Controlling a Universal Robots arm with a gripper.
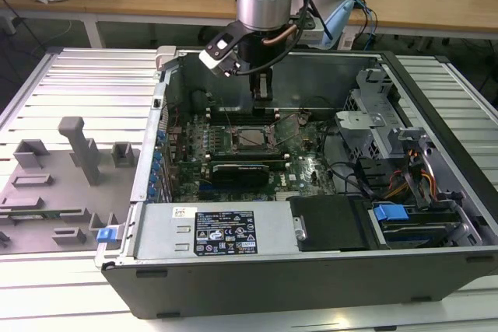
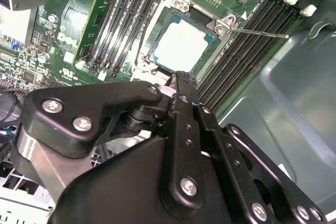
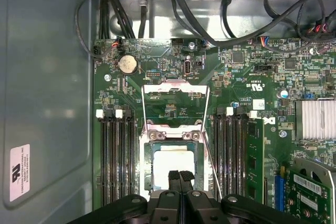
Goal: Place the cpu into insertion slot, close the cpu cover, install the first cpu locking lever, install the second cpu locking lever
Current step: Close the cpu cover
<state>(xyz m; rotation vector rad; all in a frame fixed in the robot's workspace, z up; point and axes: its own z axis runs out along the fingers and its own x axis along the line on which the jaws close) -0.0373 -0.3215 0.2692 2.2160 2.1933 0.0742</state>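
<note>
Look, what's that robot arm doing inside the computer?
The arm's gripper hangs inside an open computer case, just above the chip socket on the green board. The cpu already sits in its slot. The cpu cover is flipped open, not yet closed over the chip. The gripper is shut and holds nothing.

You see the cpu [image 3: 170, 163] lying flat in the insertion slot [image 3: 149, 161], its pale silver-grey top facing up. The cpu cover [image 3: 176, 90], a thin silvery frame with an open middle, stands swung open at the slot's hinge edge.
</note>
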